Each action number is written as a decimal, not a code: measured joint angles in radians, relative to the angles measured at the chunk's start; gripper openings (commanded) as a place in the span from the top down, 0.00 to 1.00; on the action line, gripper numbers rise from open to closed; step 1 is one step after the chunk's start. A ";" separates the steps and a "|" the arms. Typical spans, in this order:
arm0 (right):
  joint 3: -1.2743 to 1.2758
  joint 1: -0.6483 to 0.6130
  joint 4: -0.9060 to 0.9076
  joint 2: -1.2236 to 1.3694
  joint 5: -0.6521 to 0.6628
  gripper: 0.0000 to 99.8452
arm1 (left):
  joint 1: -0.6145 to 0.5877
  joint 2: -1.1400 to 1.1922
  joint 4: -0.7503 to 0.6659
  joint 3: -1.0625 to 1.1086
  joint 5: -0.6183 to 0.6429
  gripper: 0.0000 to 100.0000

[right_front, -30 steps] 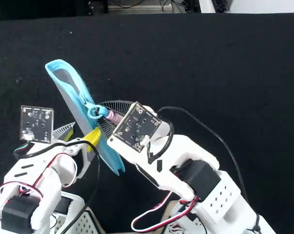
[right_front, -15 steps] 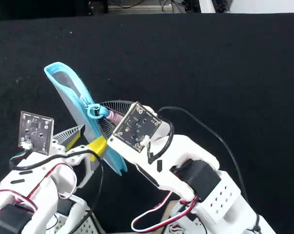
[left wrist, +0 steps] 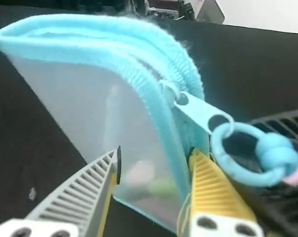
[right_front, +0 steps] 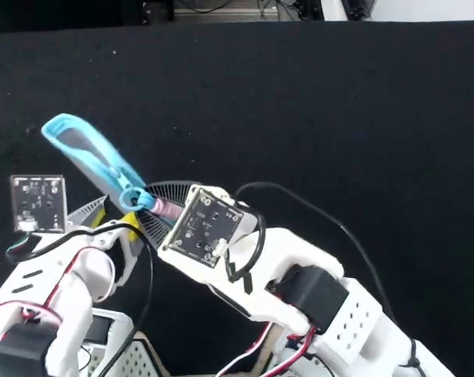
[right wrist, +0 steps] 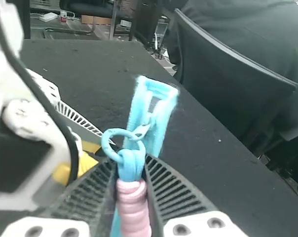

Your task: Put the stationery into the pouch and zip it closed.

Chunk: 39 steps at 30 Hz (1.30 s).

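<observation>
Right claw (right wrist: 128, 165) pinches pouch's (right wrist: 152, 104) zipper pull (right wrist: 127, 157) — black table (right wrist: 85, 69), chair (right wrist: 223, 86) behind.

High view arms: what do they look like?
Both are white plastic, with square dark camera boards, black cables and red-white wires. The left arm has one yellow and one grey ribbed jaw; the right arm has black ribbed jaws.
</observation>
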 measured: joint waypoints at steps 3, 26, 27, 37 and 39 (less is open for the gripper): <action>0.000 0.000 0.000 0.000 0.000 0.99 | -0.014 -0.018 0.072 -0.032 0.002 0.77; 0.000 -0.008 0.000 0.000 0.000 0.99 | -0.094 -0.292 0.187 -0.068 -0.051 0.75; 0.000 -0.012 0.000 0.000 0.002 0.99 | -0.094 -0.292 0.195 -0.071 -0.051 0.75; -0.002 -0.012 0.000 0.000 0.002 0.99 | 0.161 -0.292 0.341 -0.222 -0.020 0.75; -0.002 -0.012 0.000 0.000 0.002 0.99 | 0.166 -0.292 0.325 -0.192 -0.018 0.75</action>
